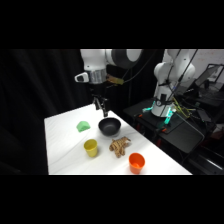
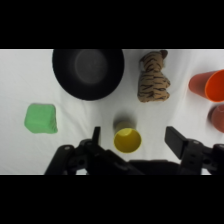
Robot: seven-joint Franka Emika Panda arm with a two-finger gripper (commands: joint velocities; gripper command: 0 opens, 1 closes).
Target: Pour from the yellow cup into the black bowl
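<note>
Arm: the white robot arm reaches over the white table (image 1: 65,150) from the upper right, its two-finger gripper (image 1: 101,107) hanging in the air above the table's far part, above and just behind the bowl.
Gripper: in the wrist view the gripper (image 2: 135,137) has its two black fingers (image 2: 177,140) spread wide apart, holding nothing.
Yellow cup: the small plain yellow plastic cup (image 1: 90,147) stands upright on the table, mouth up; in the wrist view it (image 2: 127,140) lies between the open fingers, well below them.
Black bowl: the round, shallow, glossy black bowl (image 1: 109,126) sits near the table's far edge, beyond the cup and apart from it (image 2: 88,72).
Other items: a small green block (image 1: 83,126) lies left of the bowl; a striped tiger soft toy (image 1: 120,146) lies between bowl and orange plastic cup (image 1: 136,162).
Wrist view: green block (image 2: 41,118) at left, toy (image 2: 152,75) right of the bowl, orange cup (image 2: 207,85) upright at the right edge.
</note>
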